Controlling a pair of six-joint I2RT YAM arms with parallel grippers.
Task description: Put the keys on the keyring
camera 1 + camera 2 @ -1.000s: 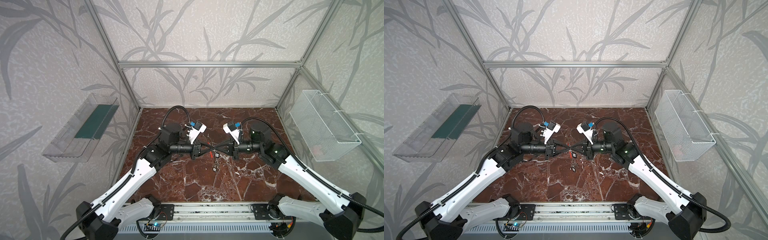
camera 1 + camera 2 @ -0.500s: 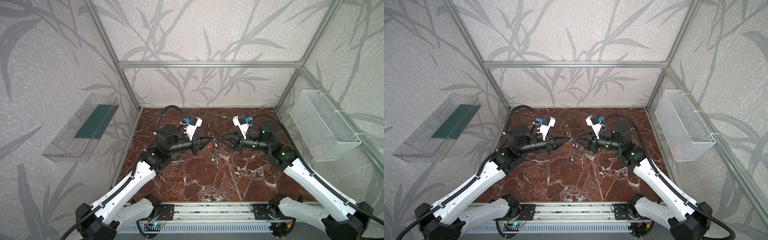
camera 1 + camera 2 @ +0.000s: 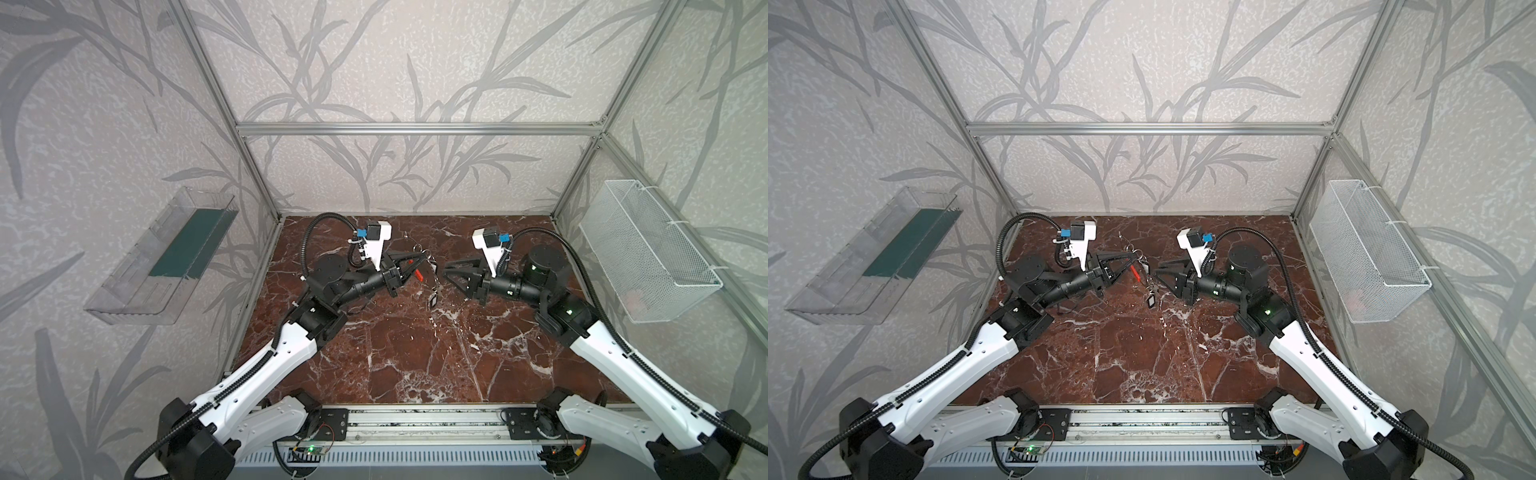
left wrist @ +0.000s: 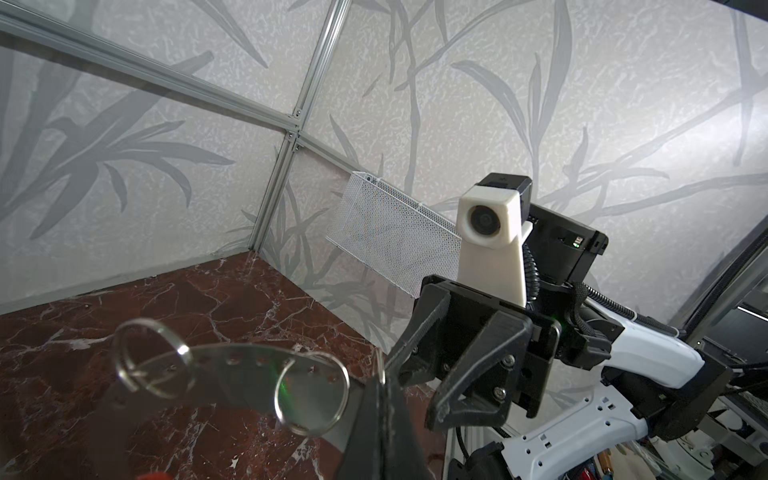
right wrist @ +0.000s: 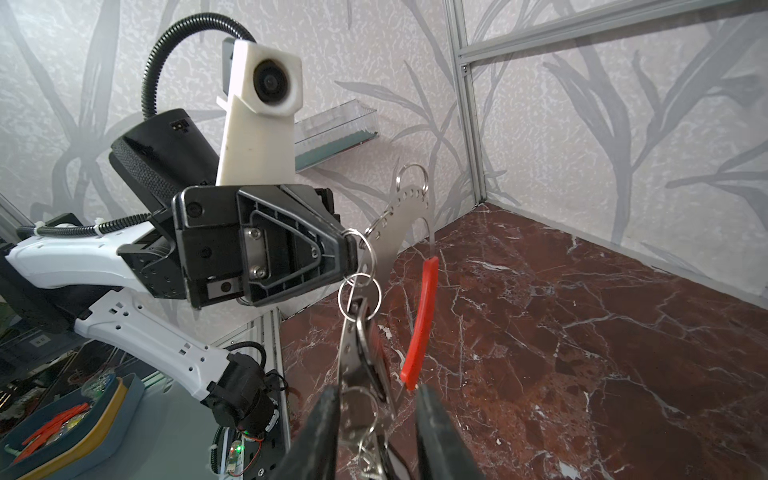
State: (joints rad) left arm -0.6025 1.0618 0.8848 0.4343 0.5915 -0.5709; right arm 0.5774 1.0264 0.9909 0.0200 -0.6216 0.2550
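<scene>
Both arms are reaching from the near rail toward the middle of the marble tabletop (image 3: 415, 353), forearms angling inward and wrists lying close to level, so the two grippers are facing each other tip to tip in both top views. The left gripper (image 3: 420, 262) is pointing slightly upward, its jaws clamped together on the edge of the keyring (image 5: 399, 232). It is holding the flat grey band clear of the table, with the red arc segment (image 5: 424, 320) hanging on the side nearer the left arm. Small split rings (image 4: 153, 361) are threading through holes in the band. The keys (image 5: 361, 345) are dangling in a bunch from linked split rings just below the pinch point, with one black tag (image 3: 432, 298) lowest. I cannot tell whether that tag is touching the marble. The right gripper (image 3: 445, 272) is sitting just beside the bunch with its jaws spread apart and gripping nothing. In the right wrist view its fingers (image 5: 328, 419) are flanking the hanging keys without visibly pressing on them.
</scene>
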